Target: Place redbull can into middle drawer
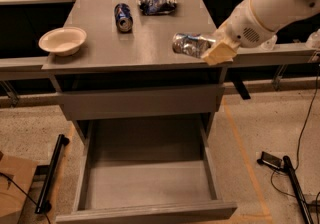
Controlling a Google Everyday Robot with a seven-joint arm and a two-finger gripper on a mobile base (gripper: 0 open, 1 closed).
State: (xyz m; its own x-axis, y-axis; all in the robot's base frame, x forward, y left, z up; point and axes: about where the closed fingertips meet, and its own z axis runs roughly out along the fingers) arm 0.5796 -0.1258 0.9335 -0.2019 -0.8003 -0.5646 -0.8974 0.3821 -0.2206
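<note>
The redbull can [191, 44], a slim shiny silver cylinder, lies sideways, clamped in my gripper [214, 51] over the right near edge of the tabletop [150, 38]. The middle drawer [150, 184] stands open below, with a flat grey wood floor.

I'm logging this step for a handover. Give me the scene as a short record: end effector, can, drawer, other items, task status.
end effector: at the right, over the counter top's front edge, shut on the redbull can
redbull can: held lying on its side
middle drawer: pulled open below, nothing visible on its floor
counter top: carries a dark-blue can, a snack bag and a bowl
task status: can not yet in the drawer
</note>
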